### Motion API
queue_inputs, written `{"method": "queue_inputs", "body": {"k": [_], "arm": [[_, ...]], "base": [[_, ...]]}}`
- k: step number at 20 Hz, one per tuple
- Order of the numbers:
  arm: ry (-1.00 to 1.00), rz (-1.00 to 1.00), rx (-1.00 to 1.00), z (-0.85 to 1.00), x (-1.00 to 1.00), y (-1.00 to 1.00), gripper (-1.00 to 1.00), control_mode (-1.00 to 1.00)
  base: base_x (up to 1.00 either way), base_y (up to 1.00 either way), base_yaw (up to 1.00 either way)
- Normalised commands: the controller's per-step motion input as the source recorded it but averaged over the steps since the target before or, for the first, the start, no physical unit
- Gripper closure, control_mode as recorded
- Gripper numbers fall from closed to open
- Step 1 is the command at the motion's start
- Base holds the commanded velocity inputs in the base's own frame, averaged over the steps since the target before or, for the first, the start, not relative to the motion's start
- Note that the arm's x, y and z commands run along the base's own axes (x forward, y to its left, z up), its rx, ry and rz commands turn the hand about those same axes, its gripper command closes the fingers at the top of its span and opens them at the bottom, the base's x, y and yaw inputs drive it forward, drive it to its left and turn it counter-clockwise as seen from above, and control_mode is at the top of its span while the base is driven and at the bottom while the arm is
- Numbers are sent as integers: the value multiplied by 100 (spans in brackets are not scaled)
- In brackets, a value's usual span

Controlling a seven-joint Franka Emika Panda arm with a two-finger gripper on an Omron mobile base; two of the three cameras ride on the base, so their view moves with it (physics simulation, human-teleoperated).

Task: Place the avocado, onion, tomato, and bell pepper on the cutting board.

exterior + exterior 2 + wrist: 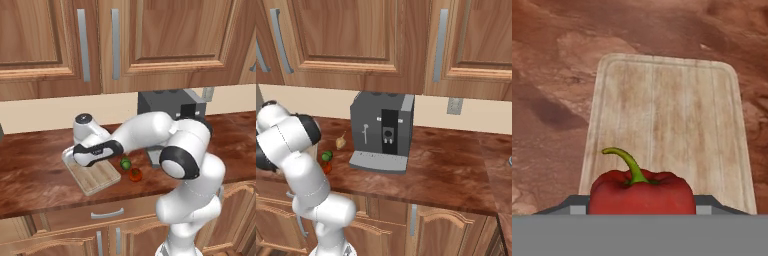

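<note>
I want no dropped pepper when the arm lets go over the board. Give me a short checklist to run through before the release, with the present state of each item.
1. Red bell pepper sits between the jaws of the gripper: ok.
2. Cutting board lies under the hand, in line with the pepper: ok.
3. Board surface ahead of the pepper is bare wood: ok.
4. Pepper low enough to release without rolling: cannot tell, height over the board is unclear.
5. Avocado and tomato lie on the counter beside the board, off the drop spot: ok.
6. Onion lies on the counter by the coffee machine, away from the board: ok.
</note>
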Motion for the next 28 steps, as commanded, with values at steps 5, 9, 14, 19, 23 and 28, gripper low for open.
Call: {"method": "queue_inputs", "body": {"k": [5,9,14,19,23,28], "arm": [[7,0,0,-24,14,0,100,-100],[7,0,0,-24,12,1,100,-100],[7,0,0,-26,12,4,100,-100],[6,0,0,-26,8,5,100,-100],[7,0,0,-28,11,8,-100,-100],[2,0,0,-12,3,0,-100,-100]], "base": [[0,0,0],[0,0,0],[0,0,0],[0,0,0],[0,0,0],[0,0,0]]}}
